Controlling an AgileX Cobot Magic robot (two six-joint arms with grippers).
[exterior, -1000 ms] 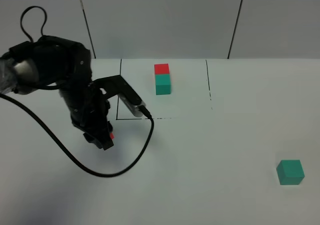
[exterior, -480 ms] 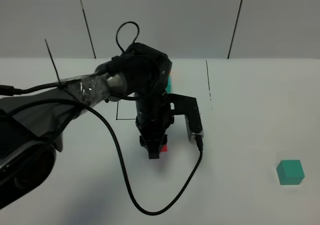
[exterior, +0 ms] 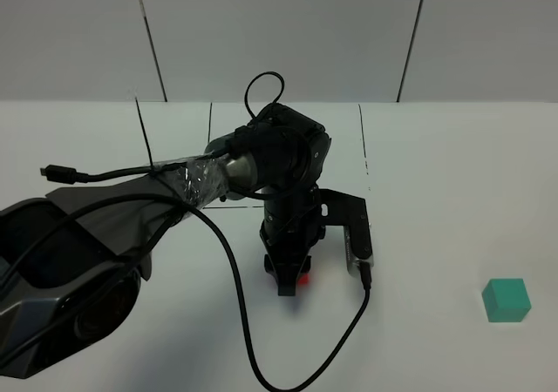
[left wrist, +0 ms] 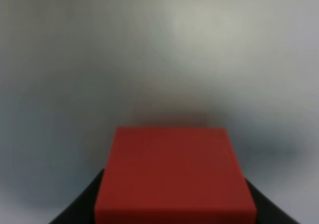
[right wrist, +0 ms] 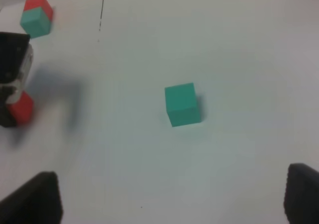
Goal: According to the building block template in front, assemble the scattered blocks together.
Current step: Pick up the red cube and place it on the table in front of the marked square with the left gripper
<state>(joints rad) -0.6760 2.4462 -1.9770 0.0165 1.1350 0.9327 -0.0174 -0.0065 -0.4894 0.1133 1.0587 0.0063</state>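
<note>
white table, teal cube, joined red-teal pair

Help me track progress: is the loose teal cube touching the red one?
No, the loose teal cube sits alone, far from the red cube.

Left arm hides template from high camera

My high cam looks down over the white table toward its back edge and the grey panelled wall. The left wrist cam sits right up against the matte red cube, and everything beyond that is blur. The right wrist cam hangs well above the table, facing down. It shares that cube and the matte teal-green cube with the high one.
</note>
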